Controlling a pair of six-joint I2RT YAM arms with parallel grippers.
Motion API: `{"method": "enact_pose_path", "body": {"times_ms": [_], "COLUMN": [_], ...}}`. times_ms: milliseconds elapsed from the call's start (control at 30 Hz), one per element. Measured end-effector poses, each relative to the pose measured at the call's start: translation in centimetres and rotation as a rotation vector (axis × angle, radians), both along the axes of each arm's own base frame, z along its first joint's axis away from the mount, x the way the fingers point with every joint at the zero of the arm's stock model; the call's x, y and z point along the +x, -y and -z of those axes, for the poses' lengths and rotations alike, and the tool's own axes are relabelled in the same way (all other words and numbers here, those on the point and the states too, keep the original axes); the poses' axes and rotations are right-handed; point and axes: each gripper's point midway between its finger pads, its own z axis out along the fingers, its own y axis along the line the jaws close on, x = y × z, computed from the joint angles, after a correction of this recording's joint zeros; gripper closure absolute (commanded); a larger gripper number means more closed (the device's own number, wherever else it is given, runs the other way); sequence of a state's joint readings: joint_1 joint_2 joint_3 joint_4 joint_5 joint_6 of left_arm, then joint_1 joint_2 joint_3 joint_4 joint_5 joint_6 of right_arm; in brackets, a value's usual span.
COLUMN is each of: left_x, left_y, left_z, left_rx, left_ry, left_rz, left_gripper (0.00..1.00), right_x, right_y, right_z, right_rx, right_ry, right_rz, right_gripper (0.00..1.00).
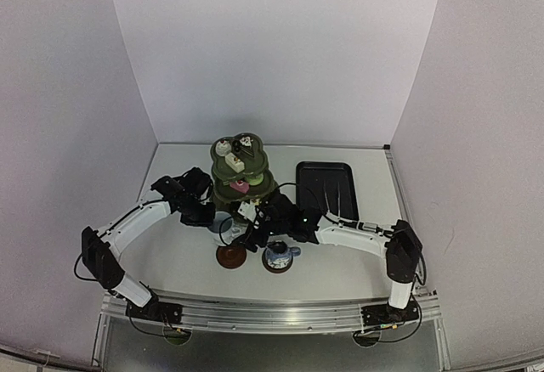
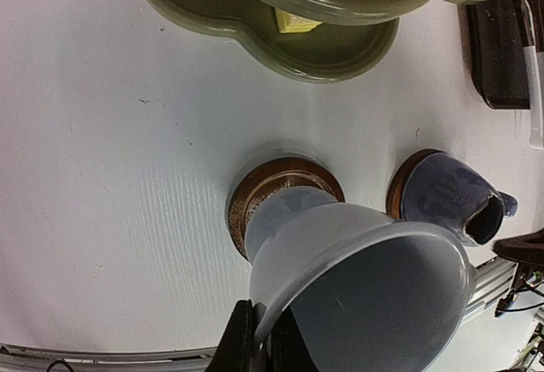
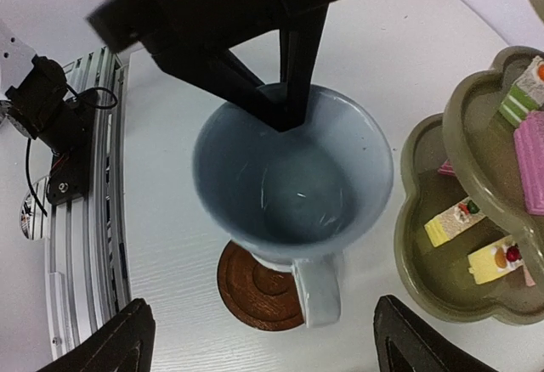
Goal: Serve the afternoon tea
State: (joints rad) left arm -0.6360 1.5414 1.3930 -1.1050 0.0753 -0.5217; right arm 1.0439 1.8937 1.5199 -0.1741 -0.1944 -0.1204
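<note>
Right wrist view: the dark green stand (image 3: 425,189) crowds the white cup (image 3: 289,185), which the left pincer (image 3: 285,109) clamps by its rim, tilted over a brown coaster (image 3: 251,291). The right pincer (image 3: 268,338) gapes wide, facing it; the blue cup (image 2: 446,198) sits just beside that coaster.

A white desk (image 1: 187,263) carries the spread. A dark green three-tier stand (image 2: 340,49) rests at its centre, toward the back. A black rectangular tray (image 1: 313,185) lies just to the stand's right. Nearer the front edge, two round brown coasters sit side by side, close but apart. The left coaster (image 1: 231,256) is bare on top, and the right coaster (image 2: 396,192) sits under a small blue cup (image 2: 446,198).
</note>
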Motion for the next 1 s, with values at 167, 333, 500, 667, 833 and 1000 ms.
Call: {"method": "enact_pose_path", "body": {"times_ms": [167,333,500,667,833,1000], "left_x": [-0.3,-0.4,-0.9,-1.0,-1.1,-1.2], "left_y": [0.5,0.6,0.9,0.8,0.6,0.5], "left_z": [-0.4,-0.4,-0.2,-0.1,-0.1,0.0], "left_rx": [-0.008,0.0,0.019,0.03,0.037,0.045], "left_ry": [0.015,0.021,0.032,0.037,0.04,0.037], "left_rz": [0.018,0.032,0.071,0.091,0.103,0.115], "left_gripper": [1.0,1.0,1.0,1.0,1.0,1.0], "right_x": [-0.3,-0.1,0.6,0.8,0.7,0.6], "right_y": [-1.1,-1.5,-2.2,-2.2,-2.0,-2.0], "right_z": [2.1,2.3,2.5,3.7,3.9,4.1], "right_rx": [-0.038,-0.046,-0.046,-0.073,-0.087,-0.096], "right_ry": [-0.04,-0.044,-0.034,-0.022,-0.007,0.017], "right_rz": [0.002,0.011,0.016,0.008,-0.013,-0.042], "right_gripper": [0.2,0.4,0.53,0.69,0.96,1.0]}}
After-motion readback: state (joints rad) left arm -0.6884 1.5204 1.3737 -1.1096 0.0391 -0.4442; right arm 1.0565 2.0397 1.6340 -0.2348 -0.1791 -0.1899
